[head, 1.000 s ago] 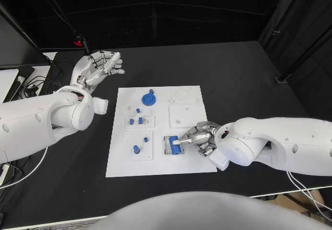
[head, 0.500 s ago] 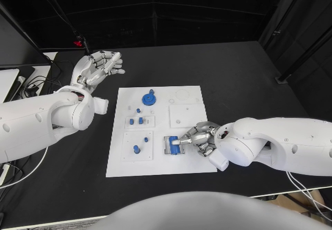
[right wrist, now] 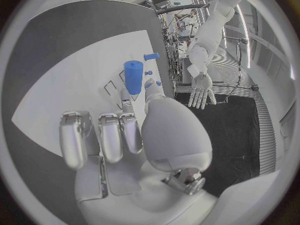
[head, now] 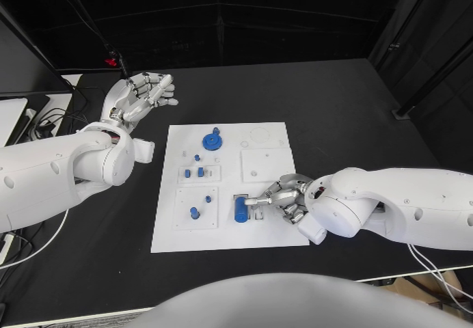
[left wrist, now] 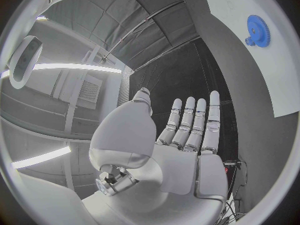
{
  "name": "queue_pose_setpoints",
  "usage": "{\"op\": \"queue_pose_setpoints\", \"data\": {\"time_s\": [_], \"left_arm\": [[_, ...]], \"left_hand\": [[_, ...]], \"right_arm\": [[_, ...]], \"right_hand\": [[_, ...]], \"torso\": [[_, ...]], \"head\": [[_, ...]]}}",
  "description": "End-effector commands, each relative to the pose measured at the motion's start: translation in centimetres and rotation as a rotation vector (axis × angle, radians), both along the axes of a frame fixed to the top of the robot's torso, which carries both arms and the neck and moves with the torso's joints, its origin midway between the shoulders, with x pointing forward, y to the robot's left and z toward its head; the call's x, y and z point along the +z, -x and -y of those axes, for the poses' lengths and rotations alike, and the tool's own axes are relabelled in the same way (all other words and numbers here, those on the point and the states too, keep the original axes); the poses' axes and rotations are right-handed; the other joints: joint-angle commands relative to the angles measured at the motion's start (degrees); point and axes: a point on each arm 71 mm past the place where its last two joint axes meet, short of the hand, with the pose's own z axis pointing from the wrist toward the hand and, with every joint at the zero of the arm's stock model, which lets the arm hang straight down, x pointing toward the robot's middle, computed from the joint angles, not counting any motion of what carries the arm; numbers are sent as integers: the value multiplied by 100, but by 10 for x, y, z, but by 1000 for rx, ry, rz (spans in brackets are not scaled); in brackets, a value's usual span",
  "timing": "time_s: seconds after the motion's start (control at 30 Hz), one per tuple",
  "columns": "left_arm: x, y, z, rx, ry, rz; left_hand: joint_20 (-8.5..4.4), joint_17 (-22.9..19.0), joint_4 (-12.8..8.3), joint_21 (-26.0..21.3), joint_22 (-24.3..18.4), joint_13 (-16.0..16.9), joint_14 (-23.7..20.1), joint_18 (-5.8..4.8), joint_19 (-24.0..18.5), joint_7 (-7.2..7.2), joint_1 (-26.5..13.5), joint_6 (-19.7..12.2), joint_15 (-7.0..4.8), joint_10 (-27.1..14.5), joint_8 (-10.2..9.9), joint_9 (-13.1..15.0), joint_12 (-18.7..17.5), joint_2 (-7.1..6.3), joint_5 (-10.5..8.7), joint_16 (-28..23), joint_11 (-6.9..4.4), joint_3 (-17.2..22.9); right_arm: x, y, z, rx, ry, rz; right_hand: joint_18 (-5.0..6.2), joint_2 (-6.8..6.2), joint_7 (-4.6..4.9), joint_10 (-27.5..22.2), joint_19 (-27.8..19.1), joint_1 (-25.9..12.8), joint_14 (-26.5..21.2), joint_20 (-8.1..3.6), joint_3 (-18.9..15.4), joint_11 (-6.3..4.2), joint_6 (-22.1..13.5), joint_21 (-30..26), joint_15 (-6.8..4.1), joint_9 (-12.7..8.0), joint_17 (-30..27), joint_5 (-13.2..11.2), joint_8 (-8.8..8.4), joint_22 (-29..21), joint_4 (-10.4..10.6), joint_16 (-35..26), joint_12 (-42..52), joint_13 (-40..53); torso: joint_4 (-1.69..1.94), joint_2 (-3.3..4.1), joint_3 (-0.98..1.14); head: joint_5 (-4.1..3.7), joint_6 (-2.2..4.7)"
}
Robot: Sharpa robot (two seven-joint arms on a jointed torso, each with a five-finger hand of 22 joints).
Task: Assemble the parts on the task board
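Right hand, lower centre, fingers curled, touches cylinder on board. Left hand, upper left, spread, holding nothing.

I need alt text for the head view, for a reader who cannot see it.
The right hand touches a blue cylinder at the near right of the white task board. The left hand is raised, open, beyond the board's far left corner.

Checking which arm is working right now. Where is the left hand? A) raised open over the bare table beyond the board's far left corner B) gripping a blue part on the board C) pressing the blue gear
A: the left hand is open over the black table, off the task board, holding nothing.
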Motion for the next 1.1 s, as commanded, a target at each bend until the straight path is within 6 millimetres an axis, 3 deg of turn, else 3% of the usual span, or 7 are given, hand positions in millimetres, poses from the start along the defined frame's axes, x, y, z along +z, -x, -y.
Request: {"op": "queue_pose_setpoints", "data": {"time_s": [0.03, 0.17, 0.47, 0.7, 0.87, 1.0, 1.1], "left_arm": [[1, 0, 1, -8, 5, 4], [1, 0, 1, -9, 5, 4], [1, 0, 1, -10, 5, 3], [1, 0, -1, -7, 4, 2], [0, -1, 0, -10, 4, 0], [0, -1, 1, -11, 4, 0], [0, -1, 1, -11, 4, -1]], "left_hand": [[6, -7, 1, 33, 9, -10, -19, -42, 10, 629, 9, -33, -14, -48, 25, -8, 17, 44, 33, 42, -11, -37], [6, -7, 1, 33, 9, -10, -19, -42, 10, 629, 9, -33, -14, -48, 25, -8, 17, 44, 33, 42, -11, -37], [6, -9, 1, 38, 10, -11, -22, -42, 9, 628, 17, -37, -14, -52, 32, -10, 24, 50, 59, 48, -11, -44], [6, -9, 1, 38, 10, -11, -22, -42, 9, 628, 17, -37, -14, -52, 32, -10, 24, 50, 59, 48, -11, -44], [6, -9, 1, 38, 10, -11, -22, -42, 9, 628, 17, -37, -14, -52, 32, -10, 24, 50, 59, 48, -11, -44], [6, -10, 2, 41, 11, -11, -24, -41, 8, 629, 21, -39, -14, -54, 37, -12, 29, 54, 75, 51, -11, -49], [6, -10, 2, 41, 11, -11, -24, -41, 8, 629, 22, -40, -14, -55, 38, -12, 30, 55, 77, 52, -11, -49]], "right_arm": [[1, -1, 0, 24, 28, 14], [1, -1, -1, 27, 31, 16], [2, -1, -2, 31, 34, 39], [11, 5, -1, 52, 5, 112], [21, 5, 3, 67, -20, 167], [23, 6, 3, 107, 0, 178], [22, 7, 1, 142, 25, 159]], "right_hand": [[-42, 14, 27, 606, 607, -79, 595, -19, -101, 10, 29, 19, -15, 16, 1509, -205, -47, 1509, 65, 14, 14, 1497], [-42, 13, 30, 606, 607, -100, 595, -19, -186, 12, 53, 19, -16, 32, 1509, -372, -67, 1509, 146, 14, 14, 1497], [-42, 30, 28, 606, 607, -114, 595, -21, -240, 12, 120, 19, -18, 57, 1509, -431, -56, 1509, 226, 14, 14, 1497], [-42, 120, -68, 606, 607, -76, 595, -57, -291, -68, 393, 19, -72, 173, 1509, -405, 95, 1509, 288, 14, 14, 1497], [-42, 133, -78, 606, 607, 10, 595, -93, -299, -84, 355, 19, -111, 225, 1509, -400, 157, 1509, 255, 14, 14, 1497], [-42, 147, -69, 606, 607, 106, 595, -133, -336, -83, 144, 19, -136, 380, 1509, -380, 390, 1509, 226, 14, 14, 1497], [-42, 165, -89, 606, 607, 107, 595, -163, -425, -107, -107, 19, -155, 710, 1509, -378, 895, 1509, 284, 14, 14, 1497]], "torso": [[-1, -2, -2], [2, -1, -1], [4, 0, 1], [-25, -6, 3], [2, -12, -7], [5, 2, -4], [1, -2, -4]], "head": [[13, -1], [14, -1], [21, -1], [73, -1], [32, -1], [26, -1], [27, -1]]}}
